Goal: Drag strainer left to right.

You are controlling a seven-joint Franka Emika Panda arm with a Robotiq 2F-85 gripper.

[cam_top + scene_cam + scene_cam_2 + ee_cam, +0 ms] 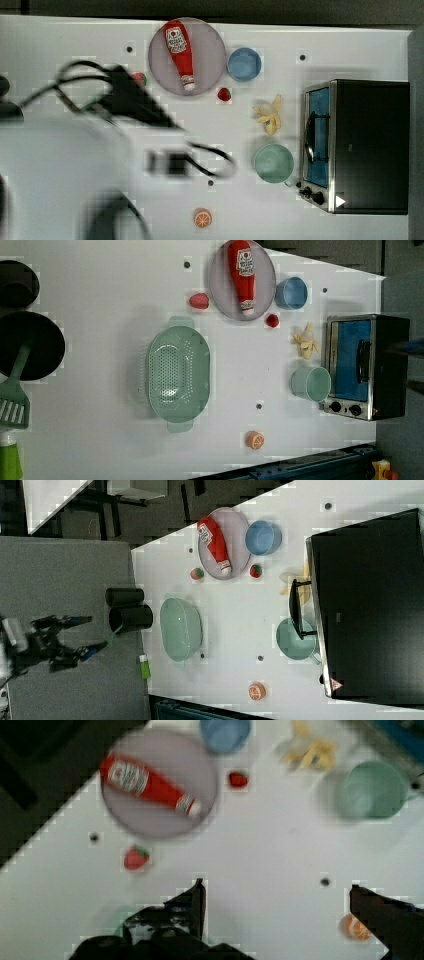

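The strainer [177,372], a pale mint-green oblong colander dotted with holes, rests on the white table with a handle at each end. It also shows in the right view [181,629], near the table's edge beside two black cups. My gripper [92,636] appears far to the right view's left of the strainer, apart from it, jaws spread and holding nothing. In the wrist view the gripper [277,895] is open, with bare table between its dark fingers [197,902]. In the top view my blurred arm [75,165] covers the table's left part.
A ketchup bottle [243,272] lies on a grey plate [220,287] beside a blue bowl [291,292]. A teal mug [311,383] stands by the toaster oven [365,365]. Two strawberries [198,301], a banana peel [306,341] and an orange slice [255,440] lie around. Black pans [30,345] and a spatula [14,405] sit at the left view's left.
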